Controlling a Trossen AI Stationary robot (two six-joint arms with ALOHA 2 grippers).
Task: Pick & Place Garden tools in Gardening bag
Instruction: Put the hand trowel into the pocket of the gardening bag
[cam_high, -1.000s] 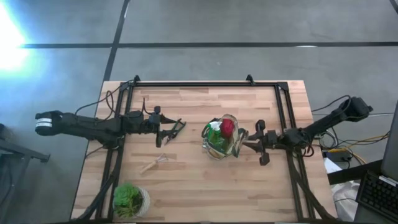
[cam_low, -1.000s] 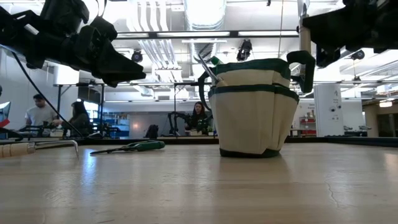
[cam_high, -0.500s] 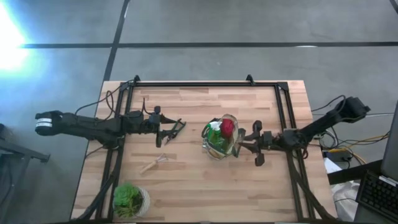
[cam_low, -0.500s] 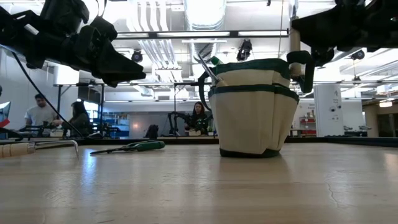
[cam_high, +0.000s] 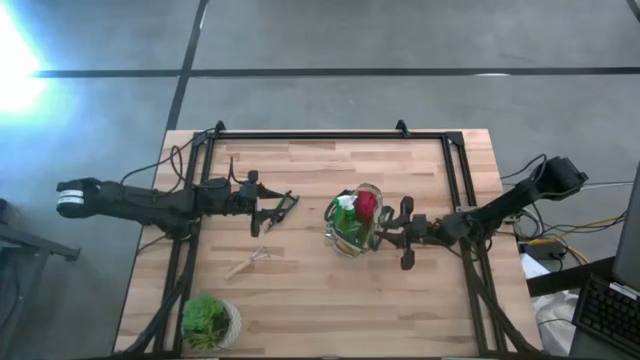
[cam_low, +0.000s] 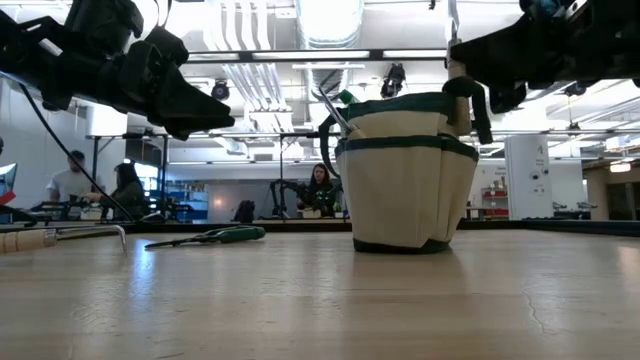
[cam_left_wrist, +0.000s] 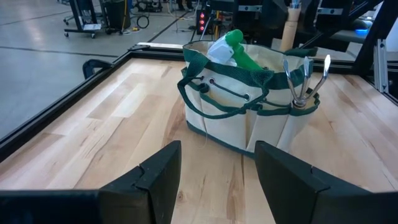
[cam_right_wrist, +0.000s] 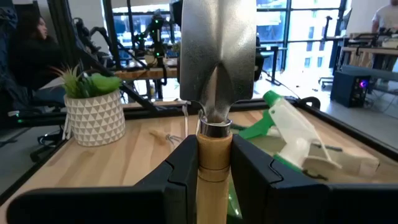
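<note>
Right gripper (cam_right_wrist: 214, 168) clamps the trowel (cam_right_wrist: 217, 68) by its wooden handle over the gardening bag (cam_high: 352, 222). Left gripper (cam_left_wrist: 214, 165) waits beside the pruners (cam_high: 280, 208), jaws open.

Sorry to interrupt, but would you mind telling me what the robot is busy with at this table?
It is packing garden tools into the round beige fabric gardening bag with dark green trim. The right gripper is shut on a wooden-handled steel trowel and holds it at the bag's rim. A green spray bottle and a steel fork are already in the bag. The left gripper is open above the green-handled pruners, which lie on the wooden table beside a wooden-handled rake.
</note>
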